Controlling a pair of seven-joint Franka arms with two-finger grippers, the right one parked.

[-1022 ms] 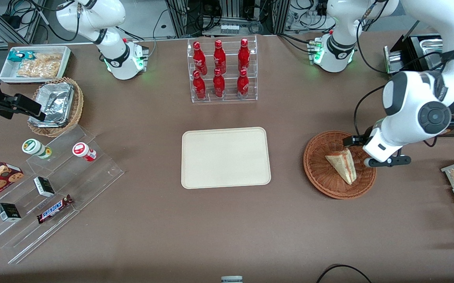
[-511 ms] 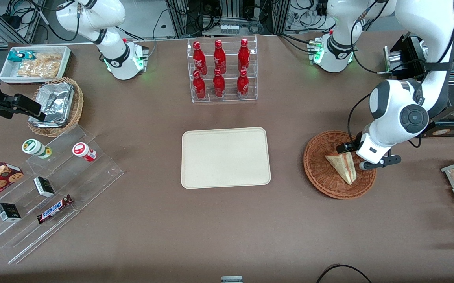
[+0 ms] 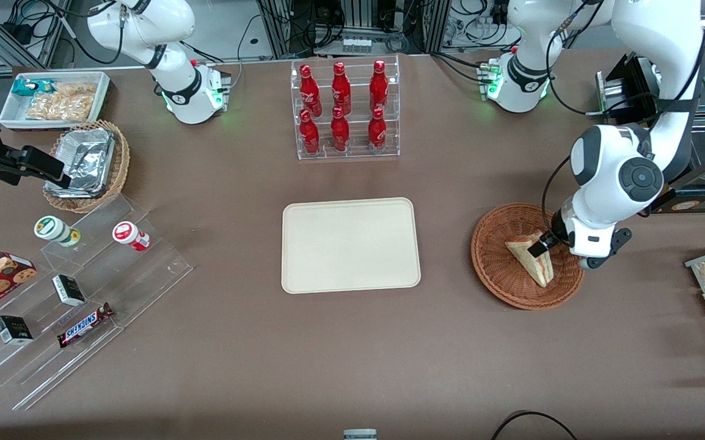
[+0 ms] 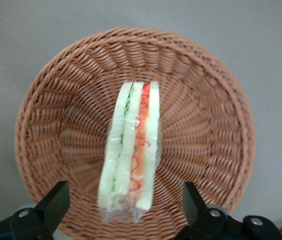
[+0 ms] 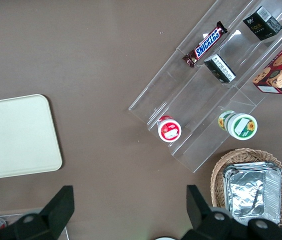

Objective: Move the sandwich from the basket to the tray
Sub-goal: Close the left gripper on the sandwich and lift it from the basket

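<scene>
Nothing moved yet: sandwich point(image 4: 130, 152) lies in the basket point(image 4: 205, 110), tray point(image 3: 350, 245) bare; my gripper point(image 4: 123, 210) hovers above it, fingers apart.

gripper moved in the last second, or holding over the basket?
Yes. The gripper, open, has come down and turned, now above the sandwich, which hasn't moved.

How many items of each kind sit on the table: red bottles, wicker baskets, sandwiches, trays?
Red bottles: 6
Wicker baskets: 2, the basket and a lighter tan basket
The sandwich: 1, in the basket under the open end effector
The tray: 1
Total: 10
</scene>
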